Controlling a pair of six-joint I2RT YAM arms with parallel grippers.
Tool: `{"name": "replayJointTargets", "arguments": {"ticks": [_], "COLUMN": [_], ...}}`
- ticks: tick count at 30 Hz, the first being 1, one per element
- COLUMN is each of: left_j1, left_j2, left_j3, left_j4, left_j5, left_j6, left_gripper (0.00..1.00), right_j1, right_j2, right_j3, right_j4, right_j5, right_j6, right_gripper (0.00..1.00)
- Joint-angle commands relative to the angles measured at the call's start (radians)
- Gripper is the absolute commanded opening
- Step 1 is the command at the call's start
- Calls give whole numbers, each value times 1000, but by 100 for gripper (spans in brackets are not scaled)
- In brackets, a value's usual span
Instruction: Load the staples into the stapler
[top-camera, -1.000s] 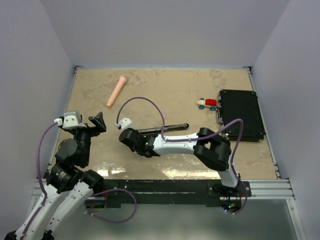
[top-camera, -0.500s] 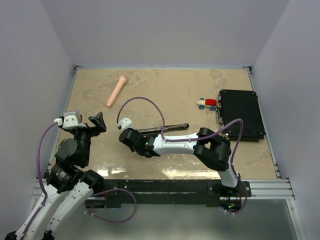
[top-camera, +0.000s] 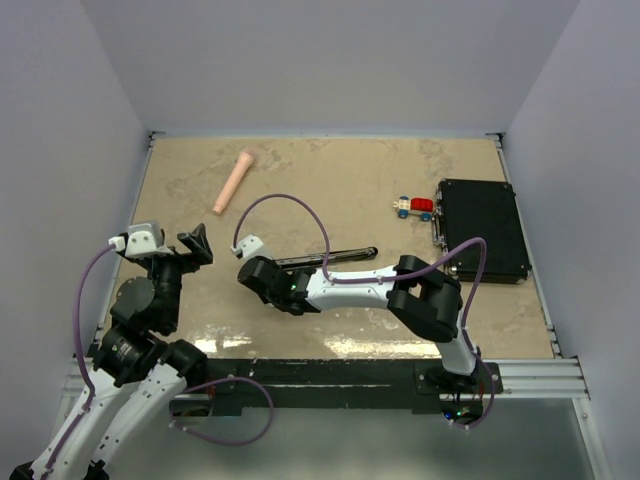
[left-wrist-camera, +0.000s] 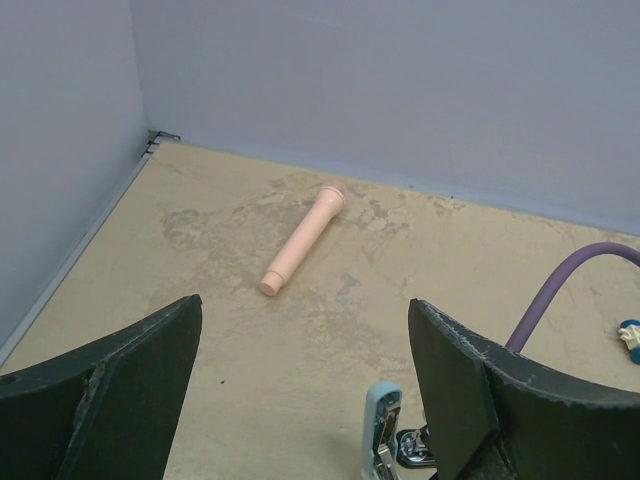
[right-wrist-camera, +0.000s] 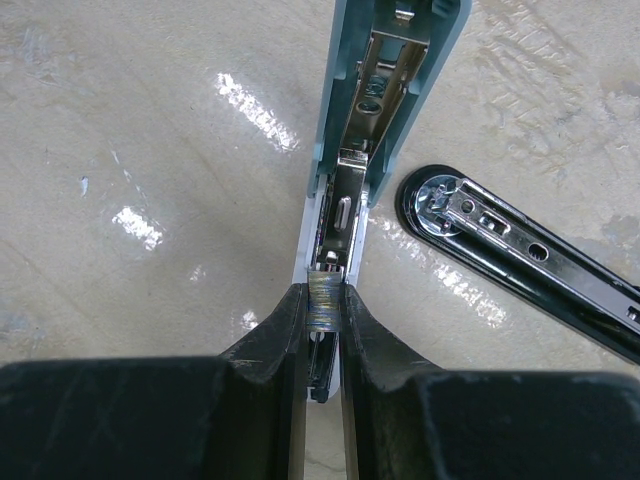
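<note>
My right gripper is shut on a short metallic strip of staples. It holds the strip at the near end of the open channel of a light-blue stapler, which stands on the table with its top arm swung up. The stapler's tip also shows in the left wrist view. In the top view the right gripper covers it. A small white and red toy car with blue bits lies at the back right. My left gripper is open, empty and raised at the left.
A black stapler lies just right of the blue one, also seen in the right wrist view. A pink cylinder lies at the back left. A black case sits at the right edge. Walls enclose the table.
</note>
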Motion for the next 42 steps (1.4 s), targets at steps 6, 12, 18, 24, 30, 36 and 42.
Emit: {"name": "replayJointTargets", "arguments": {"ticks": [6, 12, 18, 24, 30, 36, 42], "left_j1": [9, 9, 9, 10, 9, 12, 12], "left_j2": [10, 10, 11, 10, 10, 13, 13], "left_j3": [-3, -4, -4, -4, -4, -4, -6], "left_j4": [35, 35, 36, 35, 35, 36, 35], "left_j5": [14, 16, 17, 17, 17, 17, 17], "left_j6": [1, 1, 1, 1, 1, 3, 3], "left_gripper": [88, 88, 88, 88, 88, 88, 88], "right_j1": [-7, -17, -20, -20, -23, -24, -26], "right_j2": [-60, -48, -39, -28, -18, -11, -7], "right_j3": [31, 30, 30, 31, 31, 33, 36], "right_j4": [32, 20, 14, 8, 1, -12, -29], "right_j5": [-12, -15, -15, -29, -43, -51, -63], "right_j6": [31, 45, 48, 50, 50, 54, 60], "right_gripper": [0, 0, 0, 0, 0, 0, 2]}}
